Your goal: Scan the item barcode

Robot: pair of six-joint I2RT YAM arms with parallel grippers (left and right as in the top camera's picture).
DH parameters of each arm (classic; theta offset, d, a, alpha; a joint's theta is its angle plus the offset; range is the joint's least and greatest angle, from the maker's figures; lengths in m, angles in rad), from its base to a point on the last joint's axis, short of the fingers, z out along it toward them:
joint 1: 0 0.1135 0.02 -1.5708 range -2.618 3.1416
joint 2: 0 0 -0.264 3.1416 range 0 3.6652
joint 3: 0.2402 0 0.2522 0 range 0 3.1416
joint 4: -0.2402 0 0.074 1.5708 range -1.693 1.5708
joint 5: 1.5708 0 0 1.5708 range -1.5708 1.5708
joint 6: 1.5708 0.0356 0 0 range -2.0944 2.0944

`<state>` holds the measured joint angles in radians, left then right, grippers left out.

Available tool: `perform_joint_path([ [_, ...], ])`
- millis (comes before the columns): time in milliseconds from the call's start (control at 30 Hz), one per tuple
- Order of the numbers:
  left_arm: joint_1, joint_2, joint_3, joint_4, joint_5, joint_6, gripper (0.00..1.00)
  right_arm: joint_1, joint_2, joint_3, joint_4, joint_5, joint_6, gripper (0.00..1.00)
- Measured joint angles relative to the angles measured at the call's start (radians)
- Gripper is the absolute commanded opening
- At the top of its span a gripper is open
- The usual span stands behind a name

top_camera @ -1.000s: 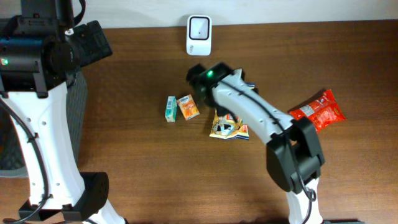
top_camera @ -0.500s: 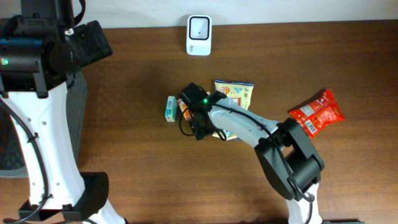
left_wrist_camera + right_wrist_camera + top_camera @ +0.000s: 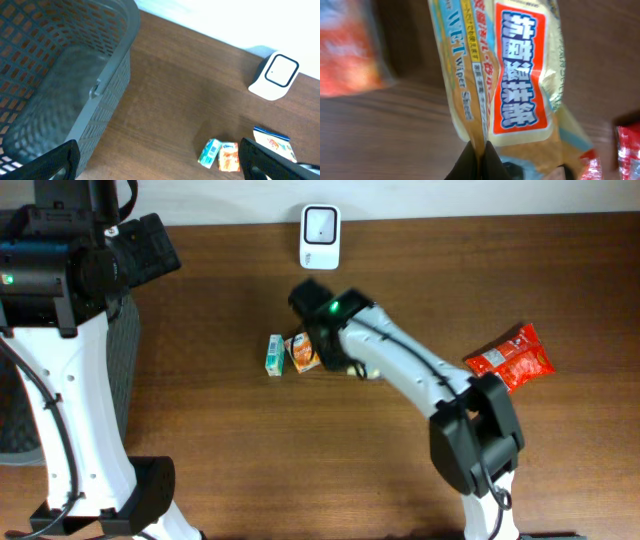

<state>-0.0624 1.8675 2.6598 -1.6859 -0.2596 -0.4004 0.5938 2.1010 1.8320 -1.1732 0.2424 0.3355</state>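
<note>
Right gripper (image 3: 479, 151) on wipes pack (image 3: 520, 75), top cropped

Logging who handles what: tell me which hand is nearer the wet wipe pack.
Right. The right hand is shut on the edge of the wet wipe pack; the left hand hangs open far off, by the grey basket.

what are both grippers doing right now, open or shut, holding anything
Left gripper: open, holding nothing.
Right gripper: shut on the edge of the wet wipes pack.
</note>
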Motion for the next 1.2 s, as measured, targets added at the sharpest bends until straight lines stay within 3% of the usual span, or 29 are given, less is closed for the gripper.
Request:
perform_joint_path([
  [133, 0.000, 0.000, 0.000, -0.001, 0.000, 0.000, 0.99, -0.274, 0.000, 0.098, -0.009, -0.547, -0.126, 0.04],
  [300, 0.000, 0.000, 0.000, -0.002, 0.000, 0.000, 0.99, -0.549, -0.001, -0.066, 0.042, -0.897, -0.165, 0.04],
  [500, 0.000, 0.000, 0.000, -0.001, 0.000, 0.000, 0.99, -0.871, 0.000, -0.419, 0.232, -0.996, -0.131, 0.04],
  [600, 0.000, 0.000, 0.000, -0.002, 0.000, 0.000, 0.99, -0.937, 0.000, -0.432, 0.134, -1.008, -0.235, 0.04],
  [700, 0.000, 0.000, 0.000, -0.001, 0.000, 0.000, 0.99, -0.886, 0.000, -0.435, 0.027, -0.988, -0.376, 0.07],
  [833, 0.000, 0.000, 0.000, -0.001, 0.000, 0.000, 0.99, -0.740, -0.030, -0.434, 0.026, -0.866, -0.402, 0.27],
  [867, 0.000, 0.000, 0.000, -0.002, 0.000, 0.000, 0.99, -0.689, -0.053, -0.421, 0.024, -0.795, -0.370, 0.37],
  [900, 0.000, 0.000, 0.000, -0.001, 0.000, 0.000, 0.99, -0.648, -0.074, -0.400, 0.025, -0.734, -0.352, 0.65],
  [967, 0.000, 0.000, 0.000, -0.002, 0.000, 0.000, 0.99, -0.571, -0.117, -0.344, 0.024, -0.569, -0.294, 0.94],
  [1000, 0.000, 0.000, 0.000, -0.001, 0.000, 0.000, 0.99, -0.523, -0.143, -0.306, 0.040, -0.463, -0.265, 0.99],
  [1200, 0.000, 0.000, 0.000, -0.001, 0.000, 0.000, 0.99, -0.362, -0.115, -0.287, 0.156, -0.098, -0.169, 0.99],
])
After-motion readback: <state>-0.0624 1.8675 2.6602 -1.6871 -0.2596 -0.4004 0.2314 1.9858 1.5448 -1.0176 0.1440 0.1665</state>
